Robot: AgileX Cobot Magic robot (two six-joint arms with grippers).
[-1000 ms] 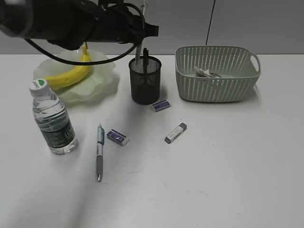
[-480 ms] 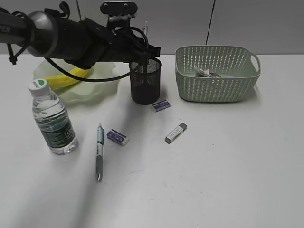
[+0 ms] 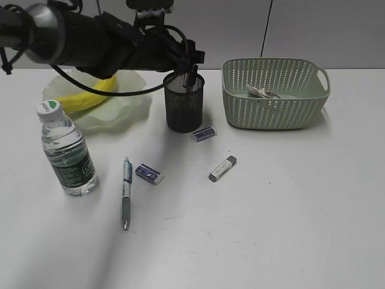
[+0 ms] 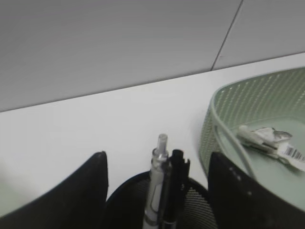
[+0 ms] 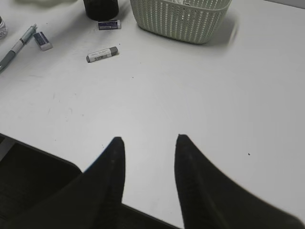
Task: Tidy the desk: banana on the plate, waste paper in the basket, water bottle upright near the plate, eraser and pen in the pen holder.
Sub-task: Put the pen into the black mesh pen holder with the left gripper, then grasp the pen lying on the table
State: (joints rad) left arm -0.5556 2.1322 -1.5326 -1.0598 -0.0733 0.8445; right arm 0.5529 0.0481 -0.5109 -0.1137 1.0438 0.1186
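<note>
Currently left gripper (image 4: 157, 191) spread open, empty, over pen holder (image 3: 184, 102); silver pen (image 4: 157, 183) standing inside | RISK: withdrawing fingers could snag the rim, tipping the holder | right gripper (image 5: 148, 157) part-open, empty

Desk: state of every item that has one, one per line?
Banana: on plate.
Bottle: upright, capped.
Pen holder: upright, two pens inside.
Basket: holds waste paper.
Loose pen: flat on desk.
Left gripper: open over holder.
Right gripper: open, empty.
</note>
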